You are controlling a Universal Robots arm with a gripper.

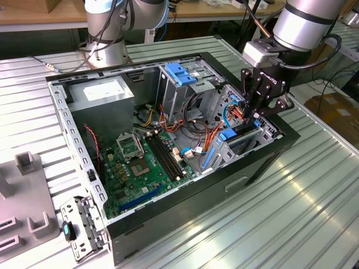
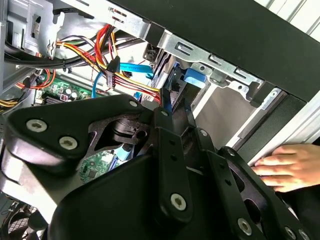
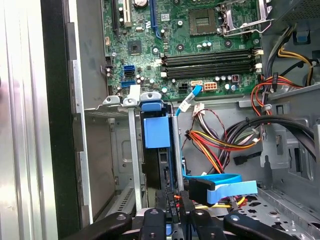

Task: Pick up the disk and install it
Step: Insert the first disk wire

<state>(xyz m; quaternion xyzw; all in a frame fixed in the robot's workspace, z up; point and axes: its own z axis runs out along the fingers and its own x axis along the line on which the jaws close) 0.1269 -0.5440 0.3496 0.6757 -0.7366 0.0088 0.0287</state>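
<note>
1. Ribbed silver metal tabletop (image 1: 291, 218) is carrying an open black desktop computer case (image 1: 168, 216), lying on its side with the green motherboard (image 1: 140, 162) exposed.
2. Black robot gripper (image 1: 259, 109) is reaching down into the grey metal drive bay (image 1: 247, 140) at the case's corner on the exterior view's right; in the first wrist view its fingers (image 3: 165, 212) are pinching a thin upright edge with blue rails, which I judge to be the disk (image 3: 162, 165), standing edge-on in the bay slot.
3. Doing this step well is likely meaning keeping the disk square to the slot's silver guide rails (image 3: 134, 150), so the blue carrier is sliding rather than jamming.
4. Room is tight: red, yellow and orange power wires (image 3: 215, 145) and a flat blue data cable (image 3: 225, 182) are lying just beside the slot, and could snag.
5. On the other side, the bay's wall and the case's black edge (image 2: 240, 40) are closing in.
6. A person's hand (image 2: 285, 167) is resting on the tabletop beside the case.
</note>
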